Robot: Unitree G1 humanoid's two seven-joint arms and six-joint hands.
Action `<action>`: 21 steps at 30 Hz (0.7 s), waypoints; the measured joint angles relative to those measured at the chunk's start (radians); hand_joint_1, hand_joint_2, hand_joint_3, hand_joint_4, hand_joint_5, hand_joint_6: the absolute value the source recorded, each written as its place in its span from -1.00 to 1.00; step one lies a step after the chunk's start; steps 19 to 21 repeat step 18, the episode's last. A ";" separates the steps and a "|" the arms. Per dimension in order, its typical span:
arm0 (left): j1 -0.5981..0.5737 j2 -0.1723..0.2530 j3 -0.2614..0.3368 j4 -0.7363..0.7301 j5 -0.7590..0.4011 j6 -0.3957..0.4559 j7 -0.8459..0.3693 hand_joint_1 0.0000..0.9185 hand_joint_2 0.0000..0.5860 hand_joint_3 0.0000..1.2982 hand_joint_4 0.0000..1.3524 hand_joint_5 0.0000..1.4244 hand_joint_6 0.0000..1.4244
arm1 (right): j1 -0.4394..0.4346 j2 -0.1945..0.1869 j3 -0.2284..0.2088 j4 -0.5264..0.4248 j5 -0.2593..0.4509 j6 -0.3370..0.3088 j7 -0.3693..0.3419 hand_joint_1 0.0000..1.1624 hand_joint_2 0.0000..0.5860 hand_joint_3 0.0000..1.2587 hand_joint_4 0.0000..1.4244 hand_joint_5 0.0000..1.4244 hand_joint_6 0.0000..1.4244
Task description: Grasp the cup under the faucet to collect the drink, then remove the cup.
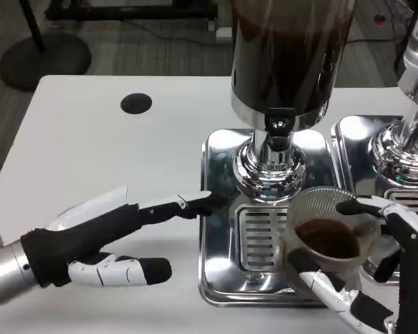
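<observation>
One cup [332, 233] was in the scene, a clear plastic one with dark brown drink in its bottom. It sat tilted in the right robot hand [366, 268], whose fingers wrapped it from the near side and the right. The cup was over the slotted grate of the drip tray [219, 209], just near and to the right of the faucet [279, 129].

Two drink dispensers stood on the white surface [90, 146]. The one in the middle [289, 56] held dark liquid in its tank and rested on a shiny chrome base. The second dispenser [411, 132] showed only partly at the right edge, on its own tray.

The left robot hand [104, 240] lay low over the surface to the left, holding nothing, its fingers stretched out and apart, one fingertip reaching the left rim of the drip tray.

One black round spot [136, 104] marked the surface on the far left.
</observation>
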 measured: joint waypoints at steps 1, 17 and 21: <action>0.001 0.001 0.000 -0.003 0.000 0.000 0.000 -1.00 -0.60 -0.83 -0.86 -0.82 -0.78 | 0.001 0.000 0.000 0.000 0.000 -0.001 0.000 0.15 -0.21 -0.07 -0.06 0.20 0.56; 0.009 0.003 0.013 -0.021 0.000 0.009 0.000 -1.00 -0.60 -0.82 -0.86 -0.82 -0.78 | 0.009 -0.001 -0.022 0.000 0.000 -0.029 0.000 0.15 -0.21 -0.06 -0.05 0.22 0.59; 0.009 0.003 0.014 -0.021 0.000 0.010 0.000 -1.00 -0.60 -0.82 -0.86 -0.82 -0.78 | 0.010 -0.001 -0.023 0.000 0.000 -0.031 0.000 0.15 -0.21 -0.06 -0.04 0.22 0.59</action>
